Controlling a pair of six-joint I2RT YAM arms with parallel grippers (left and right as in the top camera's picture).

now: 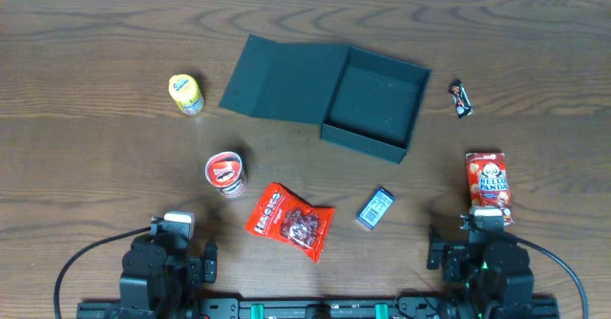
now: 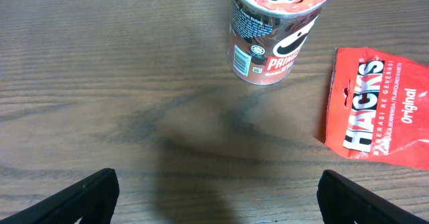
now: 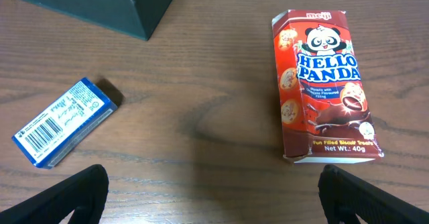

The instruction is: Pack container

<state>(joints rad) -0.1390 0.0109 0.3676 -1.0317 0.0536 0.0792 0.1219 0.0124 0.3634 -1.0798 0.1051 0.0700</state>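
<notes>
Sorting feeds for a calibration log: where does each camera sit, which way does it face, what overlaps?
Overhead: above the table, facing down; box, snacks, both arms.
Left wrist: on the left gripper, angled down at can and red bag; fingertips show.
Right wrist: on the right gripper; biscuit pack, blue packet, fingertips.
Overhead shares all four.

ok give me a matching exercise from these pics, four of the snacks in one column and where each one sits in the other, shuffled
Things:
1. yellow can
2. Hacks bag
3. blue box
4. Hello Panda box

Places:
A. straight in front of the container, on the robot's side
B. far right, past the blue box
C. left of the container's open lid
D. just right of the Pringles can

Pairs: 1-C, 2-D, 3-A, 4-B
</notes>
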